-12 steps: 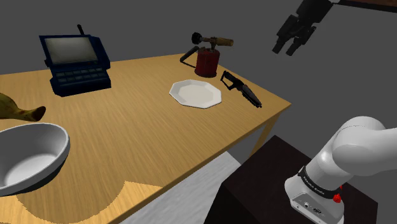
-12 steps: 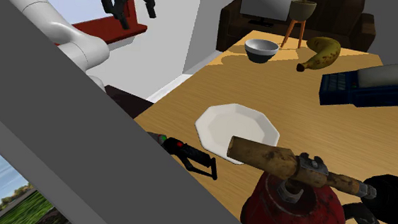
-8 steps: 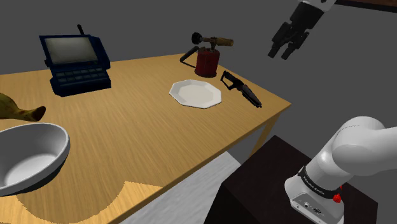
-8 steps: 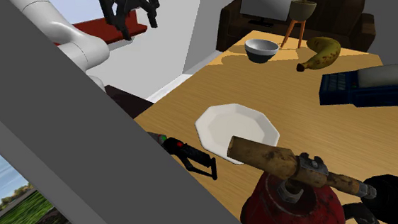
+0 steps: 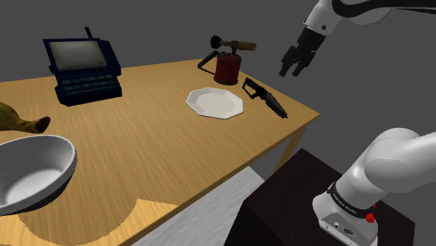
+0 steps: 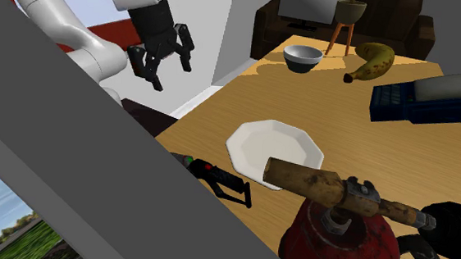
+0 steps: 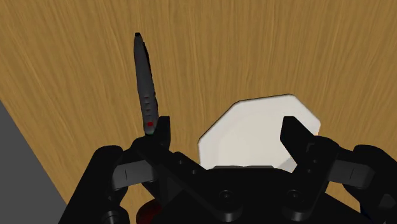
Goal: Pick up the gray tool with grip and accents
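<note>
In the shoulder view the dark stand [image 5: 300,199] sits nearest at lower right, with the white arm [image 5: 391,171] rising from it. The wooden table [image 5: 154,150] begins just beyond. At its near left end stands a grey bowl [image 5: 31,171], and behind that lies a banana [image 5: 17,119].

Farther along, toward the table's right corner, a white plate [image 5: 214,102] lies flat. The tool [image 5: 265,98] lies flat on the table just beside it, between the plate and the table's edge. It is slim and dark grey to black. The wrist view shows a strip of bare wood between the tool [image 7: 145,86] and the plate [image 7: 248,130], and a red dot on the tool's body. The second exterior view shows red and green marks at one end of the tool [image 6: 218,179].

Behind the plate a red blowtorch [image 5: 228,64] stands upright. At the far left sits a blue keyboard device [image 5: 82,70].

The pincer [image 5: 296,61] hangs in the air above the tool's corner of the table, well apart from the tool. Its fingers [image 7: 164,127] stand apart and clasp nothing.
</note>
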Available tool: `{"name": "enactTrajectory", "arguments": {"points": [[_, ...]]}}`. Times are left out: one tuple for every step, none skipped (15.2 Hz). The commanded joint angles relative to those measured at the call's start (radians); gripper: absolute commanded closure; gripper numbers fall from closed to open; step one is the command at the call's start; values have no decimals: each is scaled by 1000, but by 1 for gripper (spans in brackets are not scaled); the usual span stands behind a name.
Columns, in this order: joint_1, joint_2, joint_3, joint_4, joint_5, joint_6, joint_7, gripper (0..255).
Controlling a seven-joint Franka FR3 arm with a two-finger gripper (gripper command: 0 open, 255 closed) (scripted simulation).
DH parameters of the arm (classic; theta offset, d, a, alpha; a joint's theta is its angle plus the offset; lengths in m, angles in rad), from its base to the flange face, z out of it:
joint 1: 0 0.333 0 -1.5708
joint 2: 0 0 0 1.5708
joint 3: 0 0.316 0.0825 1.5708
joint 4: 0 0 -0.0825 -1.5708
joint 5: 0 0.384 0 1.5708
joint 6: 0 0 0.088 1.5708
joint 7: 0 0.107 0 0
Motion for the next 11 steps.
{"name": "enactTrajectory", "arguments": {"points": [[-2,53,-24,-8,-5,54,-36,0],[-2,82,-36,-9,-6,80,-54,0],[-2,111,-47,-8,-6,105,-72,0],[-2,142,-58,-7,-5,130,-89,0],[-1,173,-70,-3,-4,154,-107,0],[-1,206,-81,1,-1,178,-126,0],[0,239,-92,7,2,201,-145,0],[2,274,-103,14,7,223,-164,0],[3,308,-114,23,13,245,-183,0],[4,344,-124,33,20,266,-203,0],[5,380,-134,45,28,286,-224,0]]}}
